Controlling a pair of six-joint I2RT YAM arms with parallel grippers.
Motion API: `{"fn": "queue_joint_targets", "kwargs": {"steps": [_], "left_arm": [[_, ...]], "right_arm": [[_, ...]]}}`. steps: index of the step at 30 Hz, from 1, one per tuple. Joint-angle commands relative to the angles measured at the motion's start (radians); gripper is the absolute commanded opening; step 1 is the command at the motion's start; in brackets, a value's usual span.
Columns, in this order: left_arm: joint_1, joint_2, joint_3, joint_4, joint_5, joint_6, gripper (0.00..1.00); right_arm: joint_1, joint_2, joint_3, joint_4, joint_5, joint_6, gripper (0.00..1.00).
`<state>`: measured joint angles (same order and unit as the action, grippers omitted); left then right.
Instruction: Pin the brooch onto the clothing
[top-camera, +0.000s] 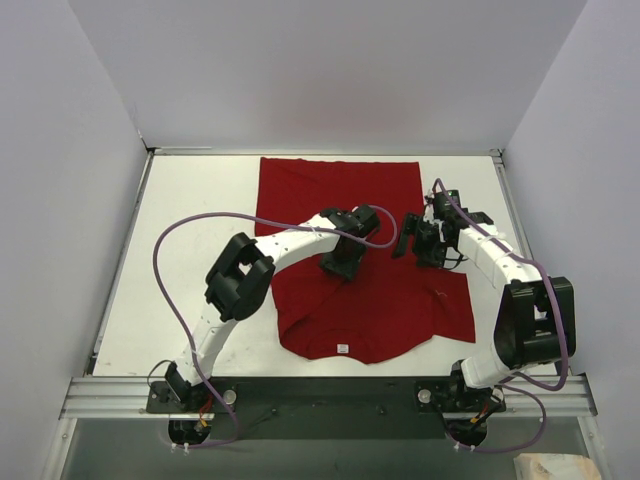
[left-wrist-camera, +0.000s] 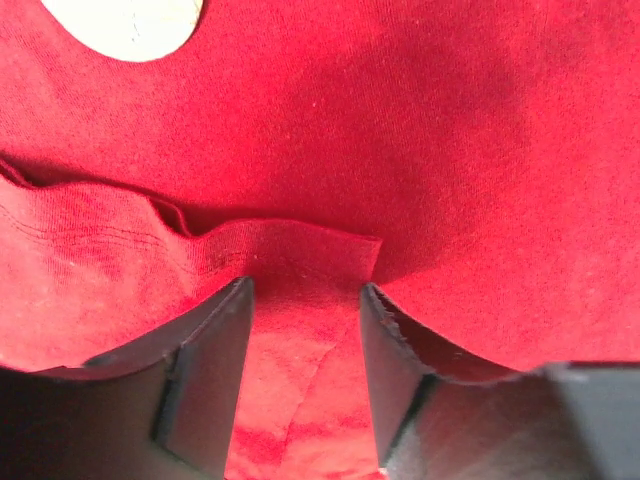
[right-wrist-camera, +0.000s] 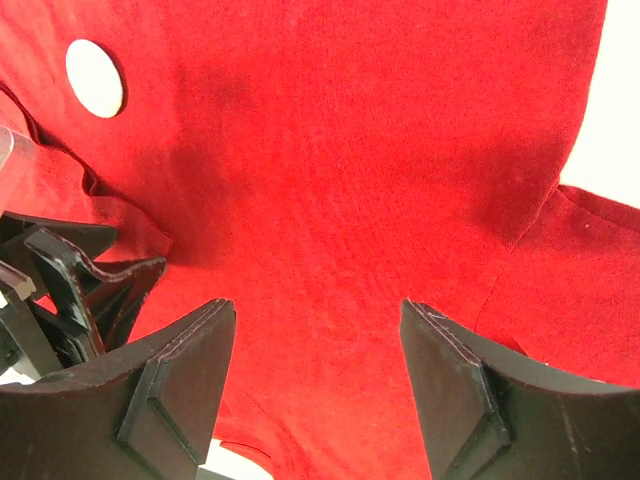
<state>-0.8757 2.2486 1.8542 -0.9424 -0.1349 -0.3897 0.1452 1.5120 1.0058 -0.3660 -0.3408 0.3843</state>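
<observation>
The clothing (top-camera: 340, 190) is a red T-shirt spread on the white table, its small white label (top-camera: 342, 348) at the near collar. The brooch (right-wrist-camera: 95, 77) looks like a white round disc lying on the shirt, and it also shows at the top left of the left wrist view (left-wrist-camera: 130, 20). The top view does not show it. My left gripper (left-wrist-camera: 305, 285) presses down at the shirt's middle (top-camera: 343, 262). Its jaws stand apart with a raised fold of red fabric (left-wrist-camera: 300, 245) between them. My right gripper (right-wrist-camera: 318, 305) hangs open just to its right (top-camera: 412, 240), above flat fabric and holding nothing.
The bare white table (top-camera: 200, 200) lies left of the shirt, with a narrower strip on the right (top-camera: 485, 200). Grey walls close in the back and both sides. A metal rail (top-camera: 320, 395) runs along the near edge. The left gripper's black body (right-wrist-camera: 70, 290) sits close to my right fingers.
</observation>
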Motion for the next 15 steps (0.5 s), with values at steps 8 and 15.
{"fn": "queue_joint_targets", "kwargs": {"steps": [8, 15], "left_arm": [[-0.002, -0.067, -0.012, 0.044, -0.057, -0.017, 0.08], [0.006, -0.176, -0.055, 0.037, -0.133, -0.046, 0.00]], "right_arm": [[-0.004, -0.021, 0.014, -0.048, -0.004, -0.013, 0.67], [-0.002, -0.022, 0.013, -0.050, -0.018, -0.016, 0.66]]}}
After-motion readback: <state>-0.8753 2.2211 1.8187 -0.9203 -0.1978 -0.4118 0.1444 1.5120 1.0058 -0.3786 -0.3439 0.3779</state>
